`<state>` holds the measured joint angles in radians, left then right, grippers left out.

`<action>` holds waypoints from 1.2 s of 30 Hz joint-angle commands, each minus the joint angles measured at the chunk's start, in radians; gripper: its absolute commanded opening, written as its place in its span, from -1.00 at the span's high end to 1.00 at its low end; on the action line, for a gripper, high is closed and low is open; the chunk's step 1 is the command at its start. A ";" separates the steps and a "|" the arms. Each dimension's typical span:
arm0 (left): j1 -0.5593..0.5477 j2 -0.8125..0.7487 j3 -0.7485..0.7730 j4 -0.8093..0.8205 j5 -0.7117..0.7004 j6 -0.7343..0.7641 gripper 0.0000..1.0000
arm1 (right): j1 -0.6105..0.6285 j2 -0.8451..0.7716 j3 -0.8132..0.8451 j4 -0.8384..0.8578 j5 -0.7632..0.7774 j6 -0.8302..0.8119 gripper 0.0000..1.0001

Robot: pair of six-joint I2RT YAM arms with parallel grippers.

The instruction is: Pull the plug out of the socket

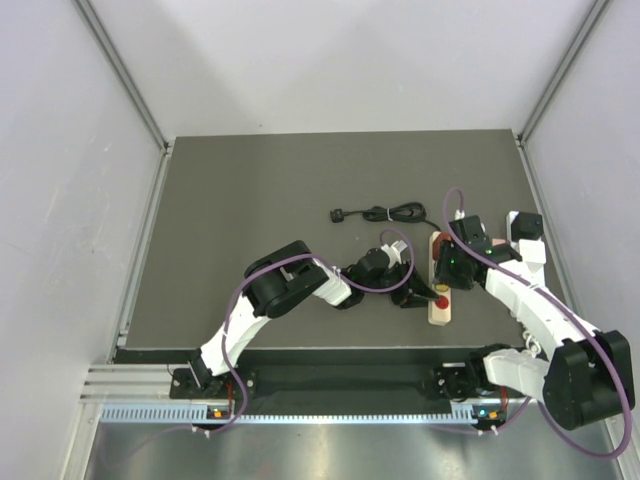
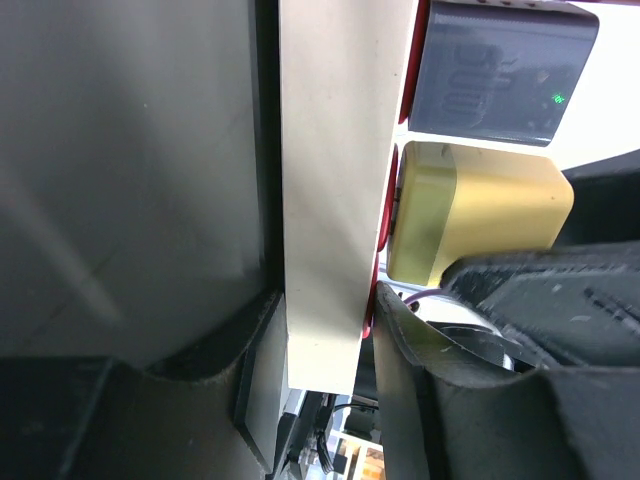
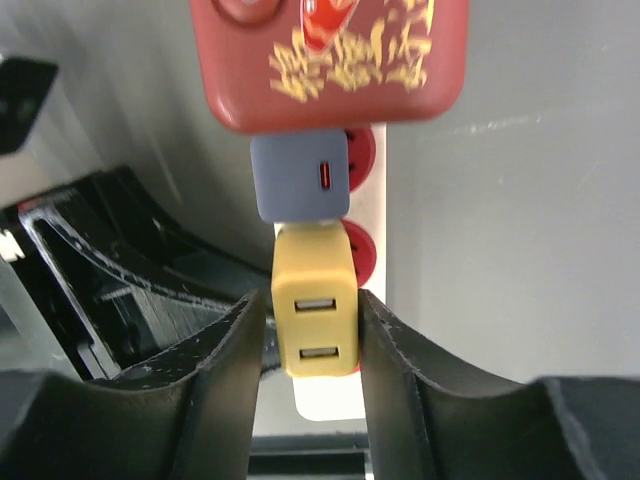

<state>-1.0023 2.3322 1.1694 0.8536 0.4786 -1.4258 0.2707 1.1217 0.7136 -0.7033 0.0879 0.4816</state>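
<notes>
A cream power strip [image 1: 438, 312] with red sockets lies at the right of the dark mat. A yellow USB plug [image 3: 315, 310] sits in it, with a grey plug [image 3: 300, 175] and a big red adapter [image 3: 335, 60] beyond. My right gripper [image 3: 312, 330] straddles the yellow plug: the right finger [image 3: 400, 370] touches it and a thin gap shows at the left finger. My left gripper [image 2: 325, 400] is shut on the near end of the strip [image 2: 335, 200]. The left wrist view also shows the yellow plug [image 2: 480, 215]. From above, the right gripper [image 1: 452, 270] is over the strip and the left gripper [image 1: 418, 296] is beside it.
A coiled black cable [image 1: 385, 213] with a plug lies on the mat behind the strip. Grey walls with metal posts close in the mat on three sides. The strip lies near the mat's front right edge.
</notes>
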 commanded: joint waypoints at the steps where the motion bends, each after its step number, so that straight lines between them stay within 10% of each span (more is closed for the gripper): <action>1: 0.018 0.067 -0.051 -0.211 -0.084 0.021 1.00 | -0.013 0.003 0.007 0.080 0.059 0.011 0.24; 14: 0.018 0.059 -0.050 -0.226 -0.083 0.031 1.00 | -0.013 0.050 -0.037 0.117 0.032 0.003 0.24; 18: 0.018 0.068 -0.050 -0.237 -0.083 0.025 1.00 | -0.011 0.043 -0.022 0.114 0.044 0.002 1.00; 27: 0.018 0.098 -0.065 -0.260 -0.115 -0.056 1.00 | 0.105 -0.186 0.050 0.077 0.272 0.005 1.00; 36: 0.018 0.076 -0.037 -0.353 -0.161 0.016 1.00 | 0.108 -0.139 0.049 0.088 0.187 0.043 1.00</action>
<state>-1.0153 2.3264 1.1915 0.8970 0.4988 -1.4681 0.3832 1.0031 0.6788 -0.7013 0.2771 0.4816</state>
